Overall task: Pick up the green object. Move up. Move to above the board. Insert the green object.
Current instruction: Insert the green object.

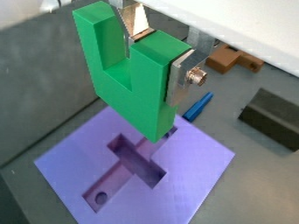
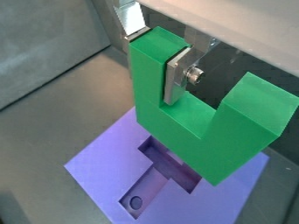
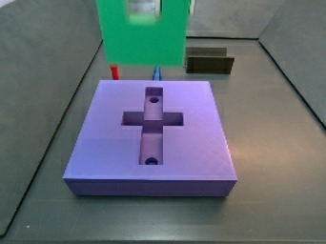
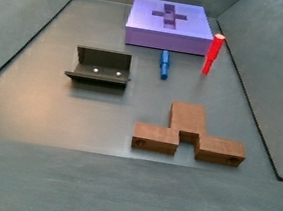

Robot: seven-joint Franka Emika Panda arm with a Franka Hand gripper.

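My gripper is shut on one prong of the green object, a bright green U-shaped block. The silver fingers clamp that prong in both wrist views. The block hangs in the air above the board, a purple-blue slab with a cross-shaped recess and round holes. In a side view the green object hovers over the far edge of the board, and the gripper shows only at the top edge. Another side view shows the board alone; gripper and block are out of frame.
A slim red cylinder stands beside the board, with a small blue piece lying near it. The dark fixture stands on the floor. A brown block lies near the front. Grey walls enclose the floor.
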